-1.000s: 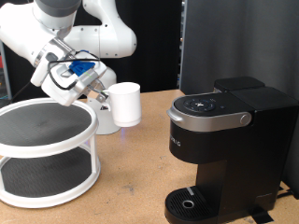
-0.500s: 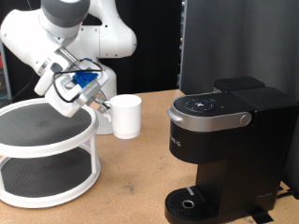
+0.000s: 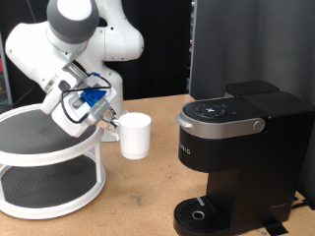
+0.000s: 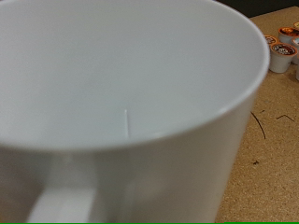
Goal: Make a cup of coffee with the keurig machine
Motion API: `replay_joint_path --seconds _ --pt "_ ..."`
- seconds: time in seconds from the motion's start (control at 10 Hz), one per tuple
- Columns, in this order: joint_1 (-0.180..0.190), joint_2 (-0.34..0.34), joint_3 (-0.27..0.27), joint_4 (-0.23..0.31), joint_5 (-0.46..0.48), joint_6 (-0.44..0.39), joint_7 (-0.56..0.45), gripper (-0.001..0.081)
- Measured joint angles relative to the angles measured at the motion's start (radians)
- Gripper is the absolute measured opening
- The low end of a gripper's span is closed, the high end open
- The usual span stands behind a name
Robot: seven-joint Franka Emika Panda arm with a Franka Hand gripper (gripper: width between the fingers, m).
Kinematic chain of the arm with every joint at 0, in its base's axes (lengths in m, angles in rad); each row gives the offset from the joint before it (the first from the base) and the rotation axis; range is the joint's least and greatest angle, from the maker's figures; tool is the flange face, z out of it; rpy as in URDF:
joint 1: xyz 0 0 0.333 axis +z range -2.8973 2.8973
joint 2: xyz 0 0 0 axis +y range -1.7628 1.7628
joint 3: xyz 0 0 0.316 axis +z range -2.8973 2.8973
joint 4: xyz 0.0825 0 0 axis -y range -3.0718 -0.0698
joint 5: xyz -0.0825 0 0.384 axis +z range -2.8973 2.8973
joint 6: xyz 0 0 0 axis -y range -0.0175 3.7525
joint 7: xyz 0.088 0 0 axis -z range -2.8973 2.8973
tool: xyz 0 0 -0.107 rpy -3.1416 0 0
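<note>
Now the white robot arm's gripper [image 3: 106, 118] has its fingers closed on the handle side of the small plain white ceramic cup [image 3: 135, 136]. The cup hangs upright in the air, just above the brown cork table [image 3: 148, 182]. It is a little to the right of the round white two-level shelf stand [image 3: 49, 157], at about 3 o'clock from the stand's top rim. The big black boxy keurig machine [image 3: 236, 147] stands well to the right, at 3 o'clock from the cup, with a gap between them. Its silver-grey lid handle [image 3: 231, 126] is down, so the lid looks shut. The round drip tray base [image 3: 202, 214] at the bottom of the machine has nothing on it.

From the wrist view, the cup [image 4: 131, 103] fills almost the whole picture. Its handle [image 4: 65, 201] is right up close, where the claw grips. A few tiny foil-topped coffee pods [image 4: 283, 51] sit far off on the cork table [image 4: 266, 140], out by the picture's edge.
</note>
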Motion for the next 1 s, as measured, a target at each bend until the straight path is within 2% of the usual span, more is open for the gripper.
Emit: replay_joint_path --seconds 0.3,0.6,1.0 --pt "0.006 0.048 0.023 0.000 0.023 0.043 -0.021 0.0068" --pt "0.019 0.109 0.049 0.003 0.085 0.101 -0.072 0.0068" --pt "0.025 0.187 0.077 0.015 0.151 0.137 -0.141 0.0068"
